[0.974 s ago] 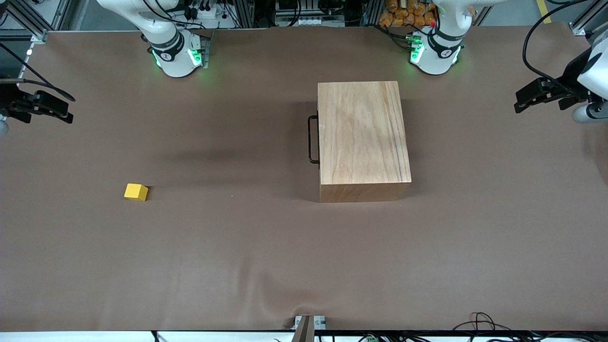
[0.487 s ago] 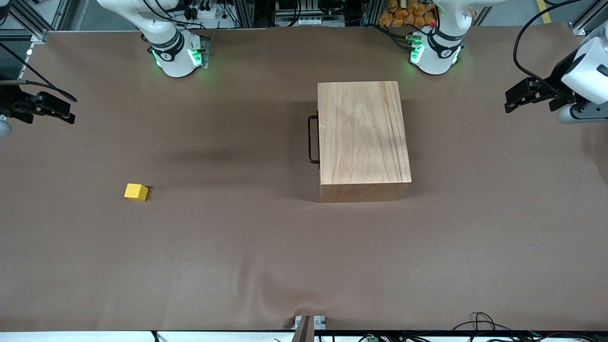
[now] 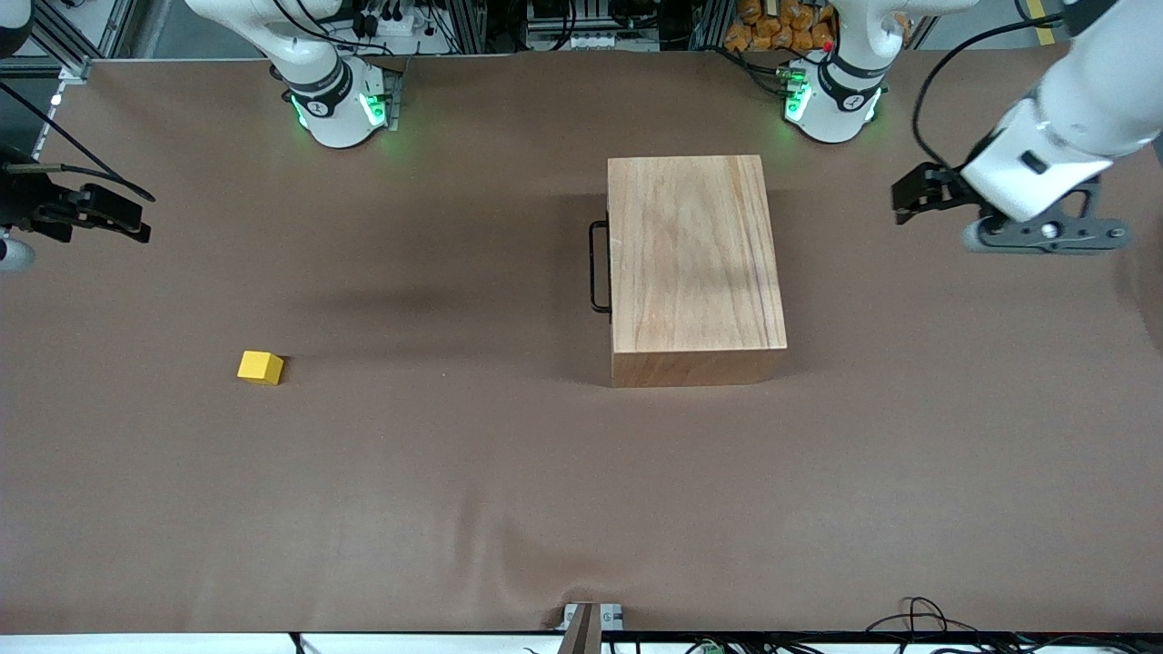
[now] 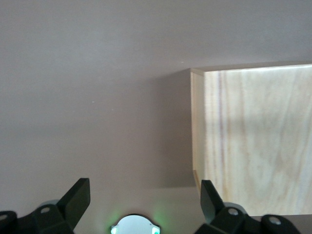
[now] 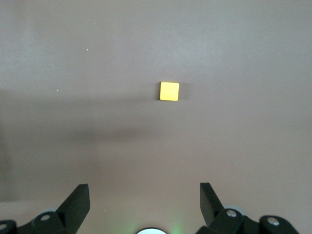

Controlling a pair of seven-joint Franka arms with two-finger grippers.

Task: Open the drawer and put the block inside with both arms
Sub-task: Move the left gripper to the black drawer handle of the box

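The handle (image 3: pixel 598 267) should be approached squarely by the wide-spread left gripper (image 4: pixel 141 197); the right gripper (image 5: pixel 144 201), equally wide, hangs probably short of the block (image 5: pixel 169 91).

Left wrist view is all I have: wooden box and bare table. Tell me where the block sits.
Observer: The block lies on the table toward the right arm's end, nearer the front camera than the box.
Operator: Report the drawer's state.
Observer: The drawer looks shut; its black handle sits close against the box side that faces the right arm's end.
Operator: Give me the right gripper.
Observer: The right gripper hangs open over the table edge at its own end, holding nothing.
Operator: Confirm mine.
Observer: The left gripper is open over the table beside the box, toward the left arm's end.
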